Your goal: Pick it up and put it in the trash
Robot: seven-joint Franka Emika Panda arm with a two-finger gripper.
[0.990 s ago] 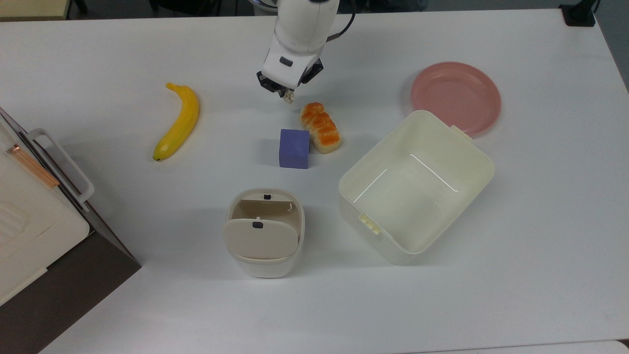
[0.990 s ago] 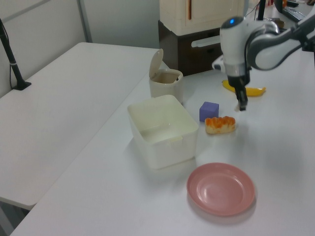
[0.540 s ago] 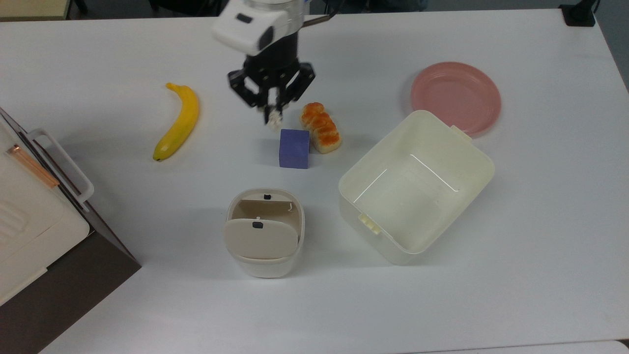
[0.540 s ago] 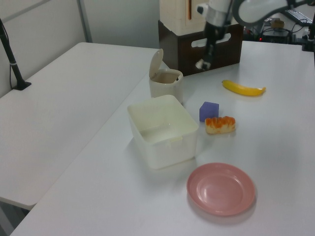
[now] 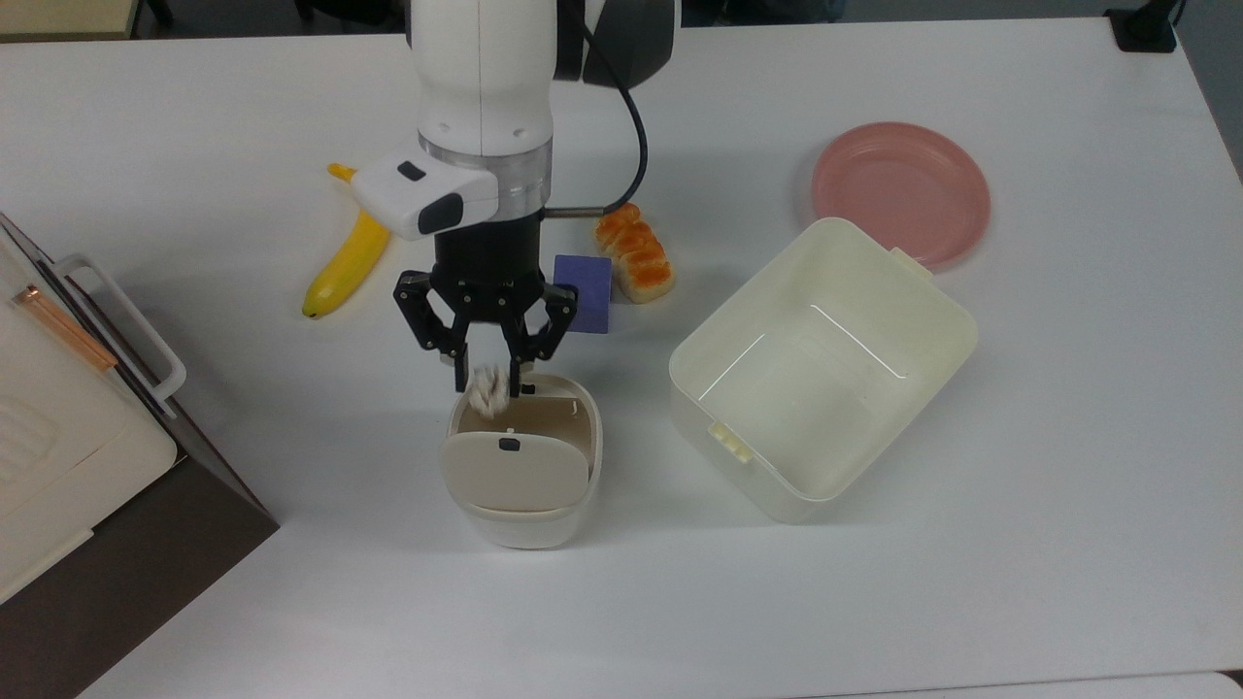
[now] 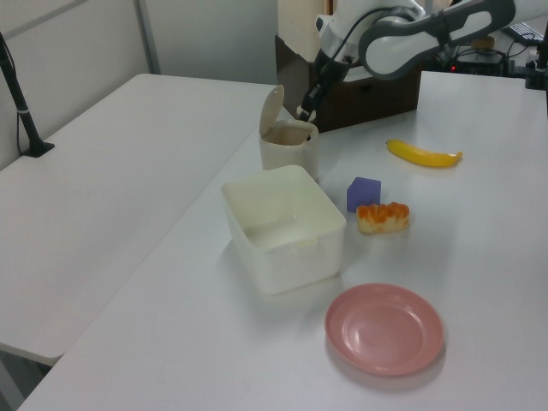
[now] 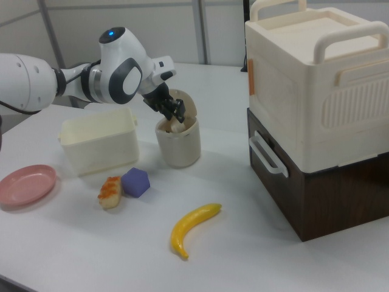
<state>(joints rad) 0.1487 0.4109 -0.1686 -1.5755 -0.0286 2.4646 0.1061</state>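
Observation:
The paper wad [image 5: 486,391] is a small crumpled off-white ball. It hangs just under my fingertips, over the near edge of the trash's open mouth. My gripper [image 5: 488,374] points down at a slant above it and is open, with its fingers spread wider than the wad. The trash [image 5: 524,519] is a small cream bin whose beige flap lid [image 5: 515,473] is tipped up on the far side. In the right view, my gripper [image 7: 172,110] hovers over the trash [image 7: 178,149] with the wad [image 7: 174,126] at the rim. In the left view, my gripper [image 6: 304,110] hangs above the trash [image 6: 288,152].
A purple block [image 5: 587,282] and an orange-topped bread loaf [image 5: 634,252] lie just in front of the bin, and a banana [image 5: 340,267] lies to the top view's left. A large lidless cream tub [image 5: 957,325] and a pink plate [image 5: 900,191] stand at the right. A cream box on a brown cabinet [image 5: 58,427] fills the left edge.
The arm carried the wad from beside the bread loaf to above the trash's mouth. The fingers, earlier shut on the wad, have spread apart.

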